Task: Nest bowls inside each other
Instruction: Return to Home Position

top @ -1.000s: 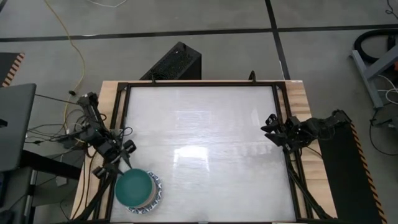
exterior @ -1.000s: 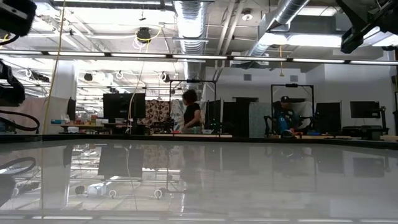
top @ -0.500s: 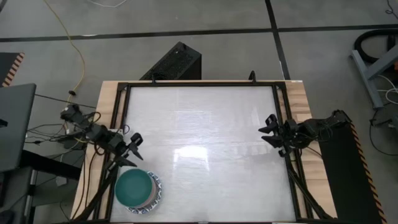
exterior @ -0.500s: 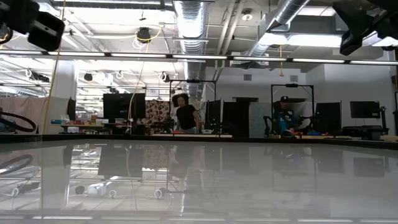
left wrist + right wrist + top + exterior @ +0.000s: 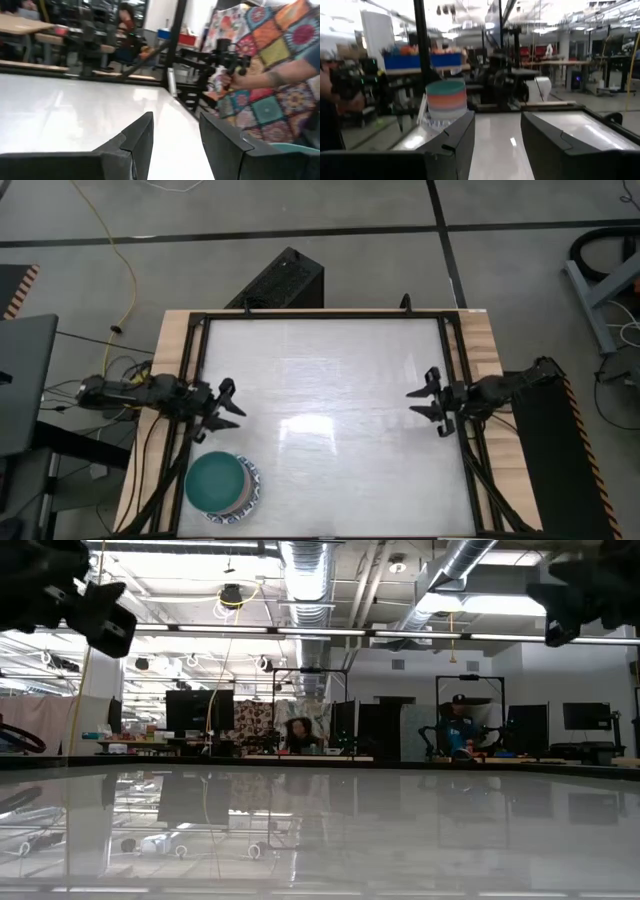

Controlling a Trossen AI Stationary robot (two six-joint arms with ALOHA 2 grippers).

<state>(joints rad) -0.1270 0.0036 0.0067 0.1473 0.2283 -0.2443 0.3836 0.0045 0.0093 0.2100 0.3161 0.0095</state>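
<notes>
The bowls (image 5: 222, 485) stand nested in one stack at the table's near left corner. A dark green bowl is on top and a white, blue-patterned one (image 5: 252, 498) rests on the table at the bottom. In the right wrist view the stack (image 5: 446, 101) shows green, orange and pink layers. My left gripper (image 5: 233, 400) hangs open above the table's left edge, just far of the stack, pointing level toward the right. My right gripper (image 5: 415, 406) hangs open above the right edge, pointing left. Nothing is between the fingers of either (image 5: 175, 131) (image 5: 497, 131).
A black frame (image 5: 320, 314) rims the glossy white tabletop (image 5: 330, 400). A patchwork blanket hangs beyond the table, with a person's arm in front of it. In the low view my arms hang at the upper left (image 5: 85, 605) and upper right (image 5: 590, 585).
My left gripper has swung away from the bowl stack, from pointing at the near edge to pointing toward the table's right, and has gone toward the far edge. My right gripper has rolled, tipped lower and reached slightly farther left. The stack has not moved.
</notes>
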